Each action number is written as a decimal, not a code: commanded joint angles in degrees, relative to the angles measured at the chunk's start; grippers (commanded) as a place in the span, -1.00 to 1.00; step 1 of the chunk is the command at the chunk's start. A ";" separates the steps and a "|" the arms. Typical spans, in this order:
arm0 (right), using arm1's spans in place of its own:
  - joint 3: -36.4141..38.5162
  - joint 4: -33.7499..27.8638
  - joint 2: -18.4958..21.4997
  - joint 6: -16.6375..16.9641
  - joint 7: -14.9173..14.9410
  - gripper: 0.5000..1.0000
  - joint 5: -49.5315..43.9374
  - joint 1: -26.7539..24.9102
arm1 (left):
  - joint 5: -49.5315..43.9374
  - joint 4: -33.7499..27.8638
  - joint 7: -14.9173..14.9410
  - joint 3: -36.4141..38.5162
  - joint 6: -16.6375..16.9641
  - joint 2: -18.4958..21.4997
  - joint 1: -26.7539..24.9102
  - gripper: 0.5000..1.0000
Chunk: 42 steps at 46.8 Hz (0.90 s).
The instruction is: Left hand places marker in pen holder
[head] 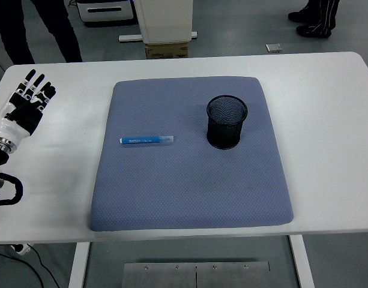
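The marker (146, 140) lies flat on the blue mat (190, 198), well apart from the left hand (27, 102), whose fingers are stretched out and hold nothing.

Blue marker (146, 140) with clear cap, black mesh pen holder (227, 122), grey-blue dotted mat (190, 180), white table (328, 108)

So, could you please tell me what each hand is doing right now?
Left hand: open, fingers extended, holding nothing.
Right hand: not in view.
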 commanded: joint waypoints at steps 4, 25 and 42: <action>0.00 0.00 0.00 0.00 0.01 1.00 0.00 0.00 | -0.26 -0.01 -0.09 -0.07 0.08 -1.12 -0.17 1.00; 0.00 0.00 0.00 0.00 0.01 1.00 0.00 0.00 | 0.00 -0.01 0.00 -0.77 0.08 -1.39 -1.22 1.00; 0.00 0.00 0.00 0.00 0.01 1.00 0.00 0.00 | 0.35 -0.01 0.00 -1.12 -0.44 1.25 -1.14 1.00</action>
